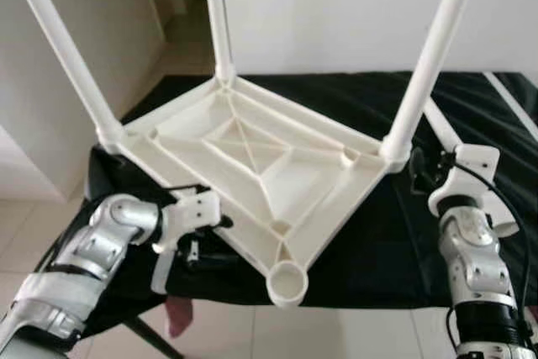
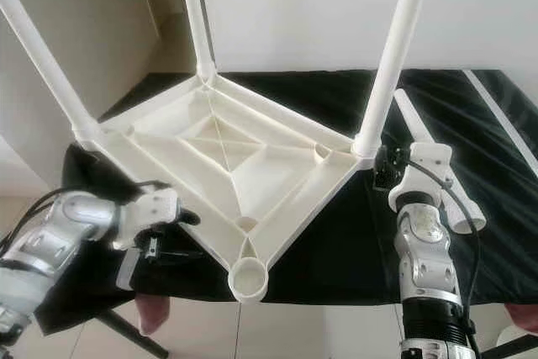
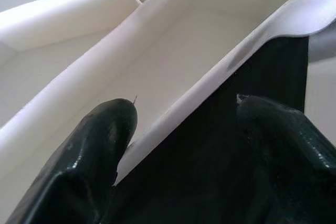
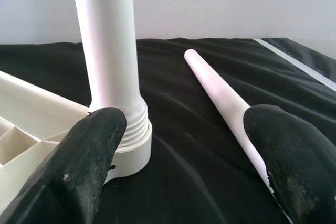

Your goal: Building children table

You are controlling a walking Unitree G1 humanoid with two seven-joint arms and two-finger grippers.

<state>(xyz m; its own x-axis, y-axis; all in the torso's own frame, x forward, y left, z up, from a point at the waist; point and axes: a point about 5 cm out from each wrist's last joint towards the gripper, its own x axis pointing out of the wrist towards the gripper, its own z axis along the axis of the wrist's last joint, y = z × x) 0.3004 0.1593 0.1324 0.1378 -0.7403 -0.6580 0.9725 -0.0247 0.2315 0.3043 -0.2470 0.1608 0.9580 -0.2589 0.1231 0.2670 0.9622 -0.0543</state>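
The empty leg socket (image 1: 287, 282) at the near corner of the upturned white tabletop (image 1: 252, 166) juts over the near edge of the black-draped bench (image 1: 370, 250), closest to the camera. To the left, the left gripper (image 3: 178, 129) has its fingers (image 3: 100, 145) spread, one on either side of the tabletop's near-left rim (no squeeze is visible). Three legs (image 1: 433, 52) stand upright in the left, far and right corner sockets. At the right corner, the right gripper (image 4: 184, 166) is released too, one finger beside the threaded base of the standing leg. The loose fourth leg (image 4: 220, 98) lies on the cloth just right of that corner, running away toward the far side.
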